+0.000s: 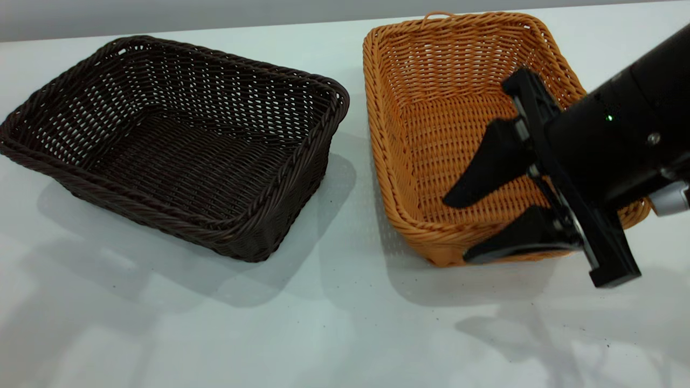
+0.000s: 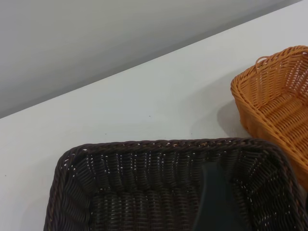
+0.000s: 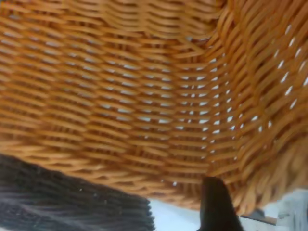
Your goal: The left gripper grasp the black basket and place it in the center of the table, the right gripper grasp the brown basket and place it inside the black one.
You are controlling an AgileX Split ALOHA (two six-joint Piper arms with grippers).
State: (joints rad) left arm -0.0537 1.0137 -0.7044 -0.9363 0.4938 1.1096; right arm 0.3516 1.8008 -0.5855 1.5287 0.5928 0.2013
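The black basket [image 1: 178, 145] rests on the white table [image 1: 323, 323] at the left, turned a little askew. Just to its right stands the brown basket [image 1: 458, 124], with its small loop at the far end. My right gripper [image 1: 458, 230] comes in from the right and is open. One finger [image 1: 485, 167] hangs inside the brown basket and the other lies outside its near wall, so the near rim sits between them. In the right wrist view the brown basket [image 3: 144, 96] fills the picture. Only a dark part of my left gripper [image 2: 216, 202] shows, over the black basket [image 2: 144, 183].
A narrow strip of table separates the two baskets. Bare table [image 1: 269, 345] stretches along the near side, and a grey wall [image 2: 96, 48] runs behind the far edge.
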